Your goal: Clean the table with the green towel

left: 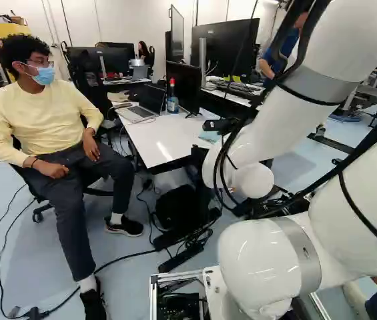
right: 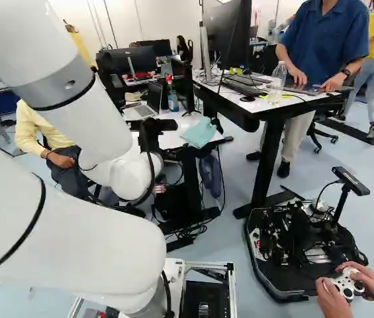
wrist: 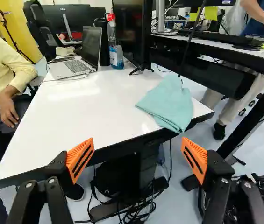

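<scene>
Right base view, left to right: a seated person (right: 47, 136) in yellow; a glossy white, black-edged table (wrist: 89, 112) bearing an open silver laptop (wrist: 78, 58); a black, orange-padded gripper (right: 152, 142), fingers wide apart; a clear, red-topped bottle (wrist: 116, 52); the rumpled pale-green cloth towel (right: 200, 132), lying by the table's edge; a black-legged desk (right: 266, 159).

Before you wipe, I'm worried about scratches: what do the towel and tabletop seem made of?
The towel looks like matte cloth, perhaps microfiber, going by its limp folds. The tabletop looks like glossy white laminate or coated board, given its bright reflections.
</scene>
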Available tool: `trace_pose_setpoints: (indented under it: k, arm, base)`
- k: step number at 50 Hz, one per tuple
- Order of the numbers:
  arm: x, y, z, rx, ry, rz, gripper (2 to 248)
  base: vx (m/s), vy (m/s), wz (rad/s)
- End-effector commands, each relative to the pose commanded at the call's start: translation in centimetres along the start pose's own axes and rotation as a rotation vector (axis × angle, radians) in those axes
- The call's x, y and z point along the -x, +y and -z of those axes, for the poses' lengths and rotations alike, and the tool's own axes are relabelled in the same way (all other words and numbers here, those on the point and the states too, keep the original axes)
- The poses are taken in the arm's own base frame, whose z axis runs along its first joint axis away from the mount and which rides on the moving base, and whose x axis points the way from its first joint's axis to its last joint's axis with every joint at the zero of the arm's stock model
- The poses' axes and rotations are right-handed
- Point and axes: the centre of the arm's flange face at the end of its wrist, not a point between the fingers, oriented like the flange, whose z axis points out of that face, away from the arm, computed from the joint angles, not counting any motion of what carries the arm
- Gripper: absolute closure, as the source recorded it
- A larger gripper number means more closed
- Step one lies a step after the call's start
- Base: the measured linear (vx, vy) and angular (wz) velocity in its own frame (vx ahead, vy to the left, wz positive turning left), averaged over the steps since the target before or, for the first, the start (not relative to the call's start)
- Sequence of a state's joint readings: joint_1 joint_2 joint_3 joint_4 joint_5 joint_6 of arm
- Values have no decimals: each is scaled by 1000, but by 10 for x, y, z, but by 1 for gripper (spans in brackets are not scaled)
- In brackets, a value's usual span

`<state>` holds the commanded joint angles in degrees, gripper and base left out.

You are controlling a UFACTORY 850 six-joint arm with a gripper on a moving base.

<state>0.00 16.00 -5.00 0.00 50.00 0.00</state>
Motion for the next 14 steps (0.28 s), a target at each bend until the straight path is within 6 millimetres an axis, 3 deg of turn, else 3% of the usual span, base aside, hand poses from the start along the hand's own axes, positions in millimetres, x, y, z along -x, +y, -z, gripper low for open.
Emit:
trace_pose_setpoints:
  k: [14]
  arm:
    - [0,0,0,0,0,0,3]
  base:
    - [0,0,0]
